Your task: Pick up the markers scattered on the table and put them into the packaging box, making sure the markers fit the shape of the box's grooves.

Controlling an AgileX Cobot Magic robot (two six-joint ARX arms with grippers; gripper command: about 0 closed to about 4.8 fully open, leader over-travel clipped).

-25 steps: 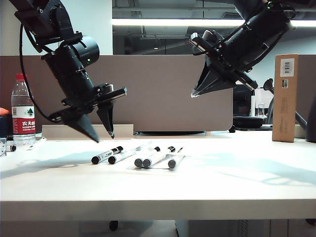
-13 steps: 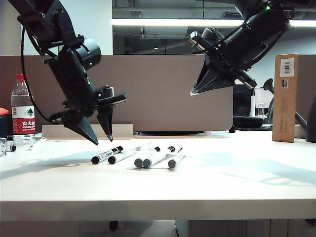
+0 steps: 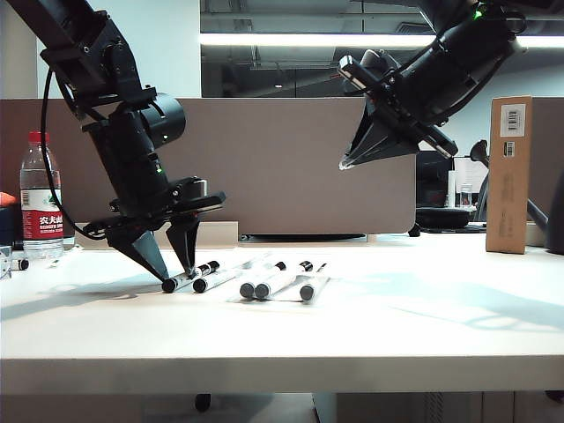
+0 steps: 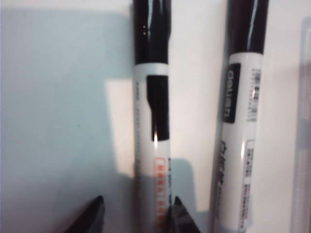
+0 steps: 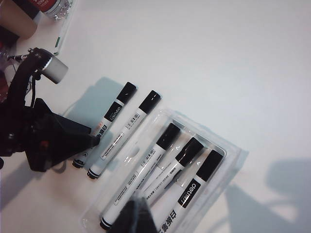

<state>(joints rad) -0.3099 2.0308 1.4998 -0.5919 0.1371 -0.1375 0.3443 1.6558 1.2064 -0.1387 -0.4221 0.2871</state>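
On the table (image 3: 423, 326), 3 markers (image 5: 181, 162) already lay in the grooves of the clear packaging box (image 5: 228, 160). Just beside it, 2 loose markers (image 3: 201, 277) waited. The left gripper (image 3: 167, 271) sat low over the outer one, fingers partly open astride its barrel, likely set to close. Farther back and high, the right gripper (image 3: 345, 166) hung clear; its finger state could not be told.

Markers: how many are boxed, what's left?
Done: three markers lie in the packaging box. In hand: left gripper is down on the table, open jaws straddling the outer loose marker, not yet closed on it. Left: that one and the marker beside it. Right gripper hangs high above, empty.
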